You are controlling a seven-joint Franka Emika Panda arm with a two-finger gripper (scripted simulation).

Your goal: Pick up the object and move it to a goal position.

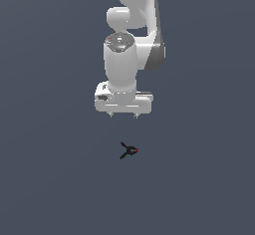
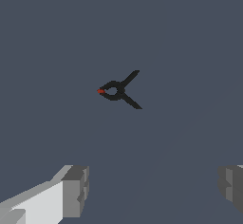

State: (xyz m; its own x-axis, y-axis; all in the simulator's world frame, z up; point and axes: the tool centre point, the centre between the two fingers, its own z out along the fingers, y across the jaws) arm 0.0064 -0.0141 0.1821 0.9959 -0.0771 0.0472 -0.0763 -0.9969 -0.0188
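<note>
In the exterior view, we held the claw [image 1: 123, 115] released and apart from the black clamp [image 1: 129, 151], which lay on the counter [image 1: 50, 179]. In the wrist view, the clamp [image 2: 117, 90] sat ahead of the spread fingers [image 2: 76, 190], presumably for alignment before descent.

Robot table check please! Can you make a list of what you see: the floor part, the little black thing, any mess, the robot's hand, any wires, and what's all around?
Surface: plain dark grey-blue floor, flat, no marks.
Job's things: small black clamp with two splayed prongs and a red tip, lying on the surface by itself, not touched.
Clutter: nothing seen.
Grippers: white gripper apart from the clamp, holding nothing; in the wrist view its grey fingertips stand wide apart, so it is open.
Cables: nothing seen.
Surroundings: only the white arm coming in from the top of the exterior view; no goal marker visible.
</note>
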